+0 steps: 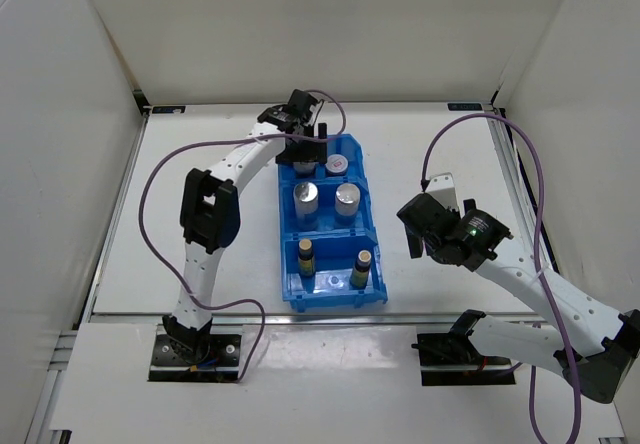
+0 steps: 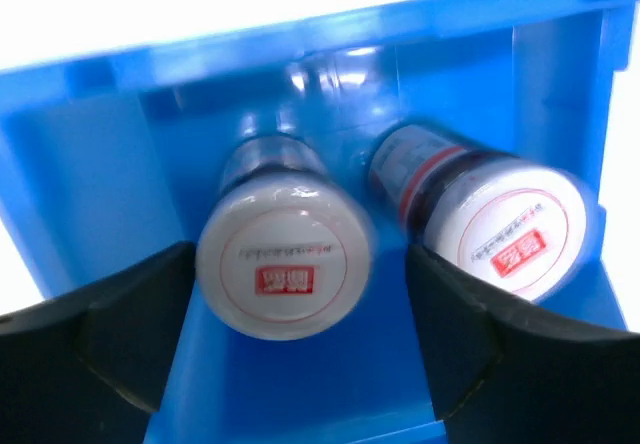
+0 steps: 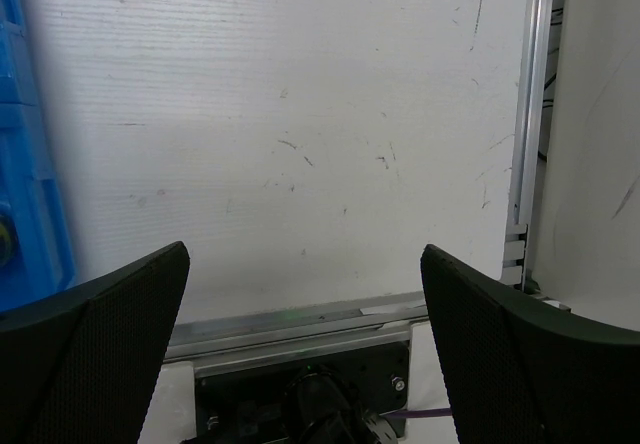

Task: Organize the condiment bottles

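Left gripper (image 2: 300, 259) straddles a jar (image 2: 285, 274); second jar (image 2: 505, 234) beside, blue bin (image 2: 90, 154) around.

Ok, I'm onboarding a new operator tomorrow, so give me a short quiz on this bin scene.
1. True or false: both amber bottles stand in the compartment of the blue bin nearest the arm bases.
2. How many silver-lidded jars stand in the middle compartment? A one, B two, C four.
3. Which end effector is over the bin's far compartment?
Key: 1 true; 2 B; 3 the left end effector.
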Action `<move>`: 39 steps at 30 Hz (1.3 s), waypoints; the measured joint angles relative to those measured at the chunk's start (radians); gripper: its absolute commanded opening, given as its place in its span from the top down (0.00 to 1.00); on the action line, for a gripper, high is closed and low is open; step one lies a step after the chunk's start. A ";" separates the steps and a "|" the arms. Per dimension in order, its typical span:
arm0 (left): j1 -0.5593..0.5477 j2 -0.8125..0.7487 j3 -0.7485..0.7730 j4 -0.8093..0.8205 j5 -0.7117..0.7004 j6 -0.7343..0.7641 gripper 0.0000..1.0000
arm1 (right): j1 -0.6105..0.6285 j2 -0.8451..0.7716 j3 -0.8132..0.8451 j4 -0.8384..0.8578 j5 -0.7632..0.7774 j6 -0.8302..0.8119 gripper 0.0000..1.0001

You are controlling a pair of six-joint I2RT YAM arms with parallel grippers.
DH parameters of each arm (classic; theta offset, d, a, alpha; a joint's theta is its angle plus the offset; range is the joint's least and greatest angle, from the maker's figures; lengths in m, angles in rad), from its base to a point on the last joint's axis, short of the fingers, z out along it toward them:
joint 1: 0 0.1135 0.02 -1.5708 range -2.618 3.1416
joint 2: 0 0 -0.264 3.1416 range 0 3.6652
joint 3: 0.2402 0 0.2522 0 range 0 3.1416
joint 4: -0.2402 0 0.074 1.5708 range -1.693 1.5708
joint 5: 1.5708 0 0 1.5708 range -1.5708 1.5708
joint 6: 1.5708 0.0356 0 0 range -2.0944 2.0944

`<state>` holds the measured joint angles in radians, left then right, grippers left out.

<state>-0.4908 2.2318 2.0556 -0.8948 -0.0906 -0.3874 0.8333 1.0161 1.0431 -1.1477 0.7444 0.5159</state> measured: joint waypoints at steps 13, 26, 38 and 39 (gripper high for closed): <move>0.031 -0.492 -0.190 0.020 -0.060 0.008 0.00 | 0.000 0.005 0.000 0.005 -0.016 -0.011 0.00; 0.068 -1.372 -1.125 0.386 -0.283 0.189 0.00 | 0.000 0.005 -0.003 0.059 -0.098 -0.079 0.00; 0.076 -1.573 -1.409 0.633 -0.305 0.248 0.00 | 0.000 0.081 -0.011 0.065 -0.093 -0.078 0.00; 0.076 -1.571 -1.406 0.638 -0.297 0.248 0.00 | 0.000 0.083 -0.011 0.065 -0.093 -0.077 0.00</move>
<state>-0.4145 0.6609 0.6498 -0.2565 -0.3874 -0.1394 0.8333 1.0988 1.0321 -1.0824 0.6518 0.4385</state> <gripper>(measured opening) 0.998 0.998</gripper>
